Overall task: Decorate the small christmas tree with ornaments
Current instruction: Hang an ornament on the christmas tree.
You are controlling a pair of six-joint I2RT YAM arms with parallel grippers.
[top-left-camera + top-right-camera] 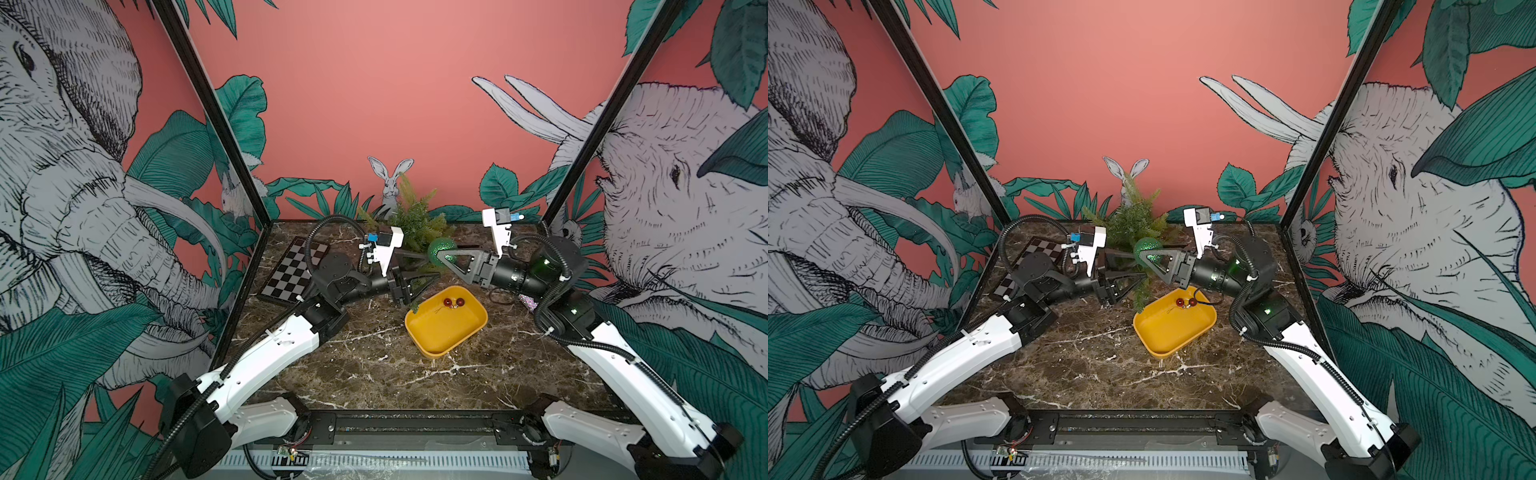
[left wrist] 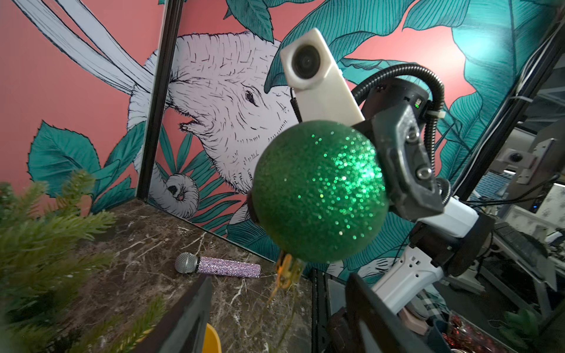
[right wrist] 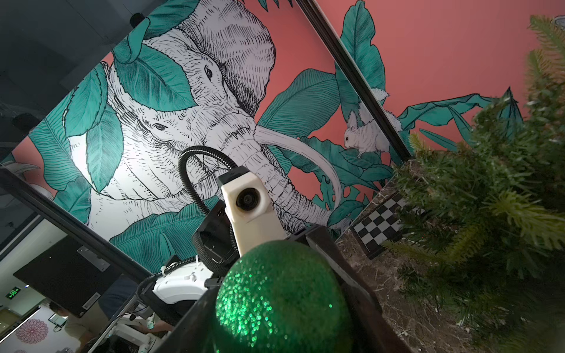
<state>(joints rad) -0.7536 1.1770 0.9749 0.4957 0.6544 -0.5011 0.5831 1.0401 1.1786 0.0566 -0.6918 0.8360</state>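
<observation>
The small christmas tree [image 1: 415, 220] [image 1: 1133, 220] stands at the back middle of the table. My right gripper [image 1: 437, 257] [image 3: 281, 321] is shut on the glittery green ornament [image 1: 438, 248] [image 3: 281, 302], held in the air just in front of the tree. My left gripper [image 1: 432, 268] [image 2: 281, 318] is open right under that ball [image 2: 318, 189]. The ball's gold cap [image 2: 286, 269] and thin hook hang between the left jaws without touching them. Two small dark red ornaments [image 1: 454, 302] lie in the yellow tray [image 1: 436, 345].
A chessboard [image 1: 295, 270] lies at the back left, behind my left arm. A glittery purple microphone [image 2: 220, 266] lies near the right wall. The tray [image 1: 1167, 336] sits in front of the tree, under both grippers. Tree branches [image 3: 489, 198] reach close beside the held ball.
</observation>
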